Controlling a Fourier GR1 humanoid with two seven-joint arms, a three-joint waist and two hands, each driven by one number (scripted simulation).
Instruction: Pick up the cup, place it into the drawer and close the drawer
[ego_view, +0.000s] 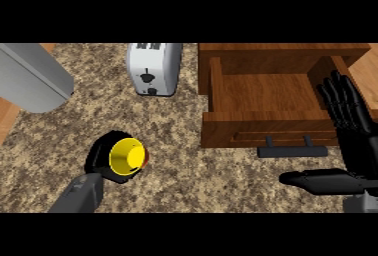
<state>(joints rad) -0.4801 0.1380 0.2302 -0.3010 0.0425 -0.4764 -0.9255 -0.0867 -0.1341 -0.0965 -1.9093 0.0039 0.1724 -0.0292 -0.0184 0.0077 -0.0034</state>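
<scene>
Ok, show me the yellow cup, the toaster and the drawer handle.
yellow cup (128, 156), head view, on its yellow inside
toaster (159, 64), head view, on its silver side
drawer handle (292, 152), head view, on the bar's middle

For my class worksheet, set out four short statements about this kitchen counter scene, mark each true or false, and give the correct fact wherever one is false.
1. The wooden drawer is pulled open. True.
2. The yellow cup lies inside the drawer. False: the left hand is curled round it over the counter, to the left of the drawer.
3. The right hand grips the drawer's black handle. False: its fingers are straight and hold nothing, and it shows by the drawer's right side.
4. A toaster stands on the counter to the left of the drawer. True.
</scene>
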